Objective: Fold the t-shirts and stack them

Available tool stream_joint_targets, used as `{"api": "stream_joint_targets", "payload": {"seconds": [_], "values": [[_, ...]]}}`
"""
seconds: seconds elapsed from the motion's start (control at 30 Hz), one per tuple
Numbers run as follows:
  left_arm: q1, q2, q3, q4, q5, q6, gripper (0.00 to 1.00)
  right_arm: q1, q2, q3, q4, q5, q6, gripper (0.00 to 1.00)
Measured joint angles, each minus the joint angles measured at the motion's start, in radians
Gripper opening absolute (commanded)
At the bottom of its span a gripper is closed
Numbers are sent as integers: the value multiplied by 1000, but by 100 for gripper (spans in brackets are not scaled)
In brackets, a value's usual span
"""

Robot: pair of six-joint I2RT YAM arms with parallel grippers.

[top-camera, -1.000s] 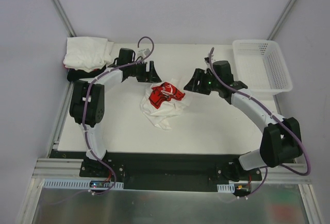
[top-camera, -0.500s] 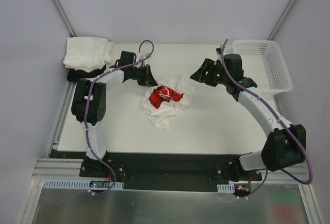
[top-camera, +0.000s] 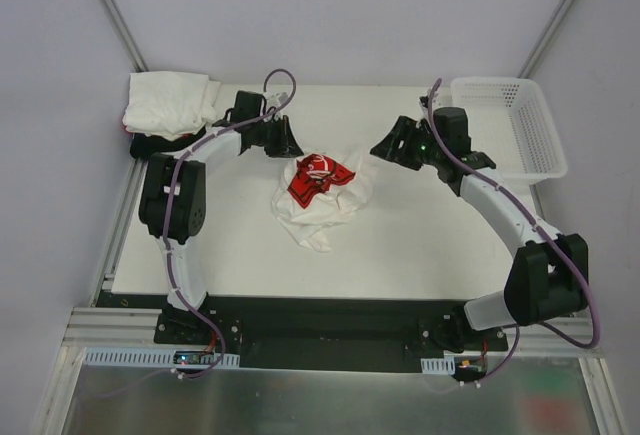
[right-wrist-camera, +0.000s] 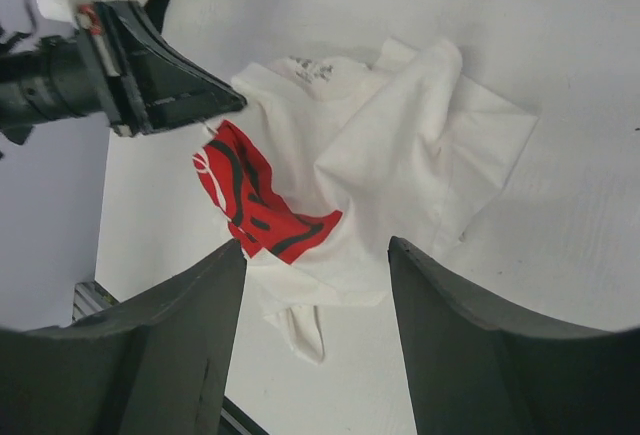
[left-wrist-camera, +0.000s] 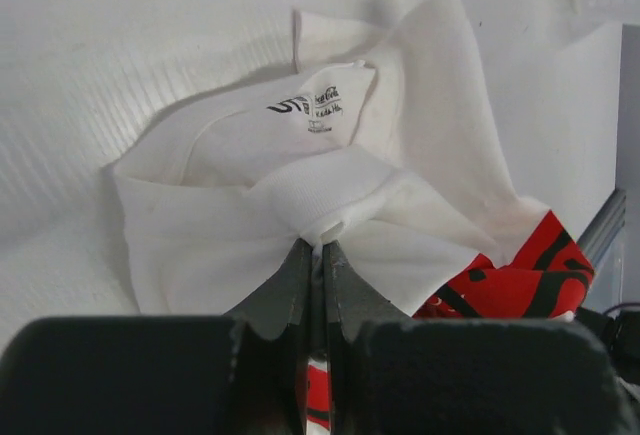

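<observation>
We find the crumpled white-and-red cloth t-shirt [top-camera: 318,210] lying about mid-way across the white tabletop [top-camera: 420,245], the left jaws pressed fully together on a white fold at its far-left edge, the right jaws gaping wide near its far-right edge, holding nothing.

Bright even light, soft faint shadows, wrist views blurred up close.

My left arm [top-camera: 165,200] and right arm [top-camera: 495,205]: white tube links, chunky black joints, a purple cable [top-camera: 283,72] looping along each, black bases bolted to a black plate [top-camera: 320,330]. Left gripper [top-camera: 290,147] and right gripper [top-camera: 380,148] have dark wedge fingers [right-wrist-camera: 160,355].
</observation>
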Motion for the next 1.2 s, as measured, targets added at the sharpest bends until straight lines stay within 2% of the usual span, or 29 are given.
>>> {"api": "stream_joint_targets", "payload": {"seconds": [0.43,0.73,1.2], "values": [[-5,-219,175,-21,-303,-12,0,3,136,-39,31,-25,9,62],[-5,-303,294,-43,-383,-3,0,30,214,-38,58,-41,12,62],[-5,-351,473,-202,-471,96,0,123,342,47,57,-53,7,63]]}}
